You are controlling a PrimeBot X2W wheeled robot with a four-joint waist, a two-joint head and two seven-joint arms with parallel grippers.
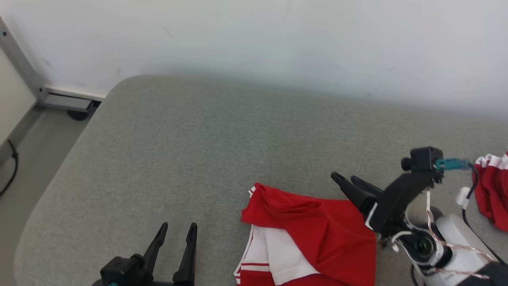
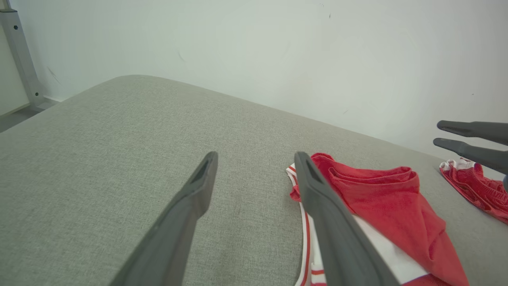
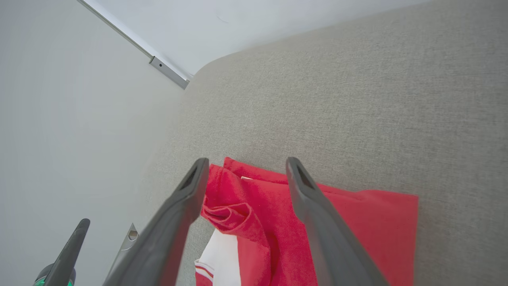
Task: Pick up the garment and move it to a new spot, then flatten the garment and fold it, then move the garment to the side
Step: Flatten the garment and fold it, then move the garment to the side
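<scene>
The garment (image 1: 313, 230), red with white panels and stripes, lies loosely folded on the grey cushion (image 1: 198, 151) near its front. My right gripper (image 1: 343, 177) hovers just above the garment's right side with its fingers open and empty, pointing up and to the left. The right wrist view has the garment (image 3: 357, 222) lying beneath the open right gripper (image 3: 247, 163). My left gripper (image 1: 178, 227) is open and empty over bare cushion, to the left of the garment. From the left wrist, the garment (image 2: 381, 194) sits right of the left gripper (image 2: 256, 159), with the right gripper (image 2: 446, 135) beyond it.
A second red and white piece of cloth (image 1: 492, 190) lies at the cushion's right edge, also visible as red cloth (image 2: 476, 186) in the left wrist view. A pale wall (image 1: 254, 39) backs the cushion. At far left are a metal frame (image 1: 24, 71), floor and a black cable (image 1: 12, 167).
</scene>
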